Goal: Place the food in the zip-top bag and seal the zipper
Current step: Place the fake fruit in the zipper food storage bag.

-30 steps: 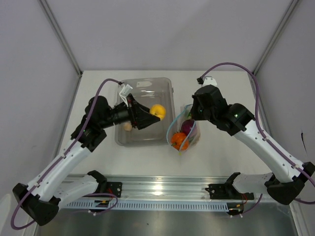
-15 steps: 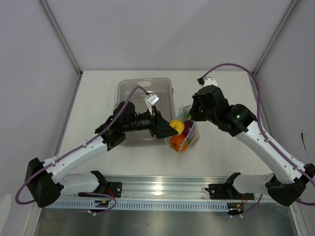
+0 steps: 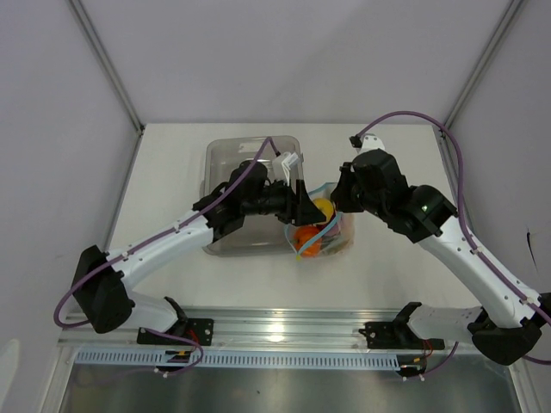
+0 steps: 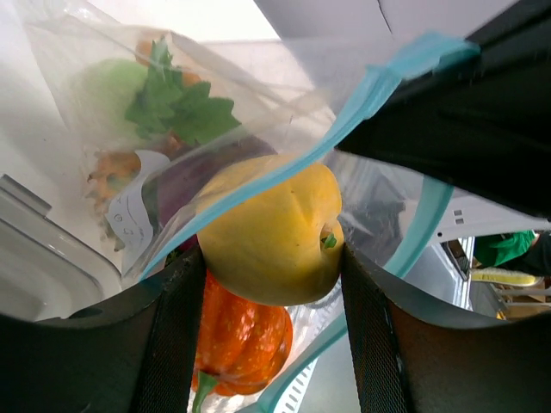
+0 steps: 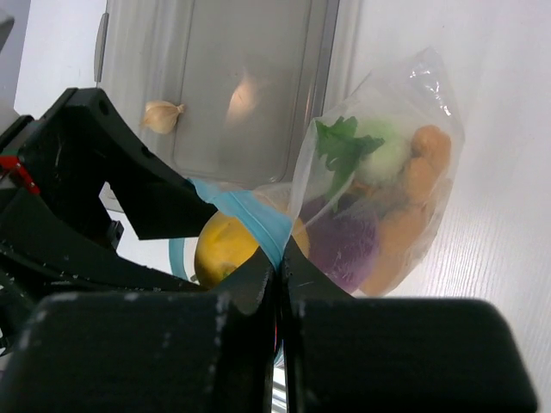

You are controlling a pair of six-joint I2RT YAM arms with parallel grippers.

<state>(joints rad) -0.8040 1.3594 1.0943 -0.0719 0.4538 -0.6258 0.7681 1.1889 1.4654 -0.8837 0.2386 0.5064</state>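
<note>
On the white table (image 3: pixel 172 172), the zip-top bag (image 3: pixel 340 239) lies just off the 4 o'clock corner of the clear tray (image 3: pixel 228 155), its mouth turned toward 9 o'clock. The left gripper (image 3: pixel 305 205) reaches in from that side with its jaws partly spread and clamped on either side of the yellow bell pepper. The pepper sits right in the bag's mouth, with the light blue zipper (image 5: pixel 241 211) crossing its upper face. The right gripper (image 5: pixel 280 262), coming from the bag's 2 o'clock, is pinched fully together on that blue strip and holds the mouth edge up. Inside the bag lie the orange pumpkin (image 4: pixel 241 340), just below the yellow pepper, then the purple onion (image 5: pixel 344 245) and the green leafy sprig (image 4: pixel 181 107) deeper in. One small beige bulb lies in the tray.
</note>
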